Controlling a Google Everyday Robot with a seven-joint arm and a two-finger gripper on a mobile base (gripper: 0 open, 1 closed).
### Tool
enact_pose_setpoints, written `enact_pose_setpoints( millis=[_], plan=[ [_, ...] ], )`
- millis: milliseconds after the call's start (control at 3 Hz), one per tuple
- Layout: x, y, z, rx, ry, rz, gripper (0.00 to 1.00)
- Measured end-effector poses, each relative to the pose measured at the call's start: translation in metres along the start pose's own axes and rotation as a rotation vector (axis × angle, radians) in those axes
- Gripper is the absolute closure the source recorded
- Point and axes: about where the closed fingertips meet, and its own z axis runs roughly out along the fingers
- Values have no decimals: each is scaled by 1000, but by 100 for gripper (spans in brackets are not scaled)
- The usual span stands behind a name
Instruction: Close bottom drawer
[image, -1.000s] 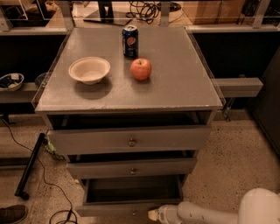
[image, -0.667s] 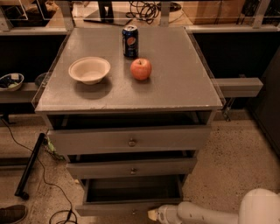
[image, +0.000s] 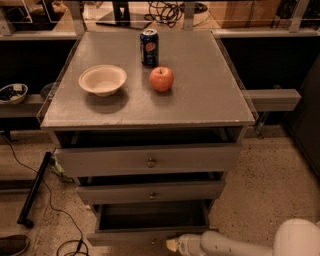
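My end effector (image: 173, 244) sits low against the front panel of the drawer (image: 125, 235); I can't tell how open it is. The drawer stands pulled out under the table (image: 210, 100). It looks rigid, empty and light, so I'd push flat near the panel's centre.

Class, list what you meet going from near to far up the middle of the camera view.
Hand, at the frame's lower edge → open bottom drawer → middle drawer → top drawer → apple → can
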Motion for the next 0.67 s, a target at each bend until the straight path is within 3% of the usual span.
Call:
enact_pose_setpoints(
  millis=[667],
  plan=[
    [-4, 0, 1, 6, -17, 7, 100]
  ],
)
